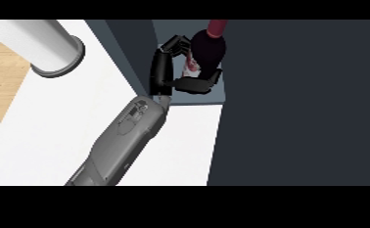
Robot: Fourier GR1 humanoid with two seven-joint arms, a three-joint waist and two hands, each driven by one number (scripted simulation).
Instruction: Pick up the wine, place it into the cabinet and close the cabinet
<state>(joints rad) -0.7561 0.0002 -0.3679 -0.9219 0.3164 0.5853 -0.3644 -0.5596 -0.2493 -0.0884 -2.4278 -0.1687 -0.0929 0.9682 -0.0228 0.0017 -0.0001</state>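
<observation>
A dark maroon wine bottle (209, 48) with a pale label stands in the opening of the cabinet (132, 51), over its blue-grey floor. My left hand (165, 70) is shut on the bottle from the left. Its fingers curl round the far side and its thumb (198, 84) wraps the near side. The bottle's neck points toward the top of the view, beside a large dark panel (296, 104) that looks like the open cabinet door. My right hand does not show.
A white cylinder with a grey base (51, 46) stands at the back left of the white counter (65, 109). A strip of wooden surface (11, 75) shows at the far left. The dark panel fills the right side.
</observation>
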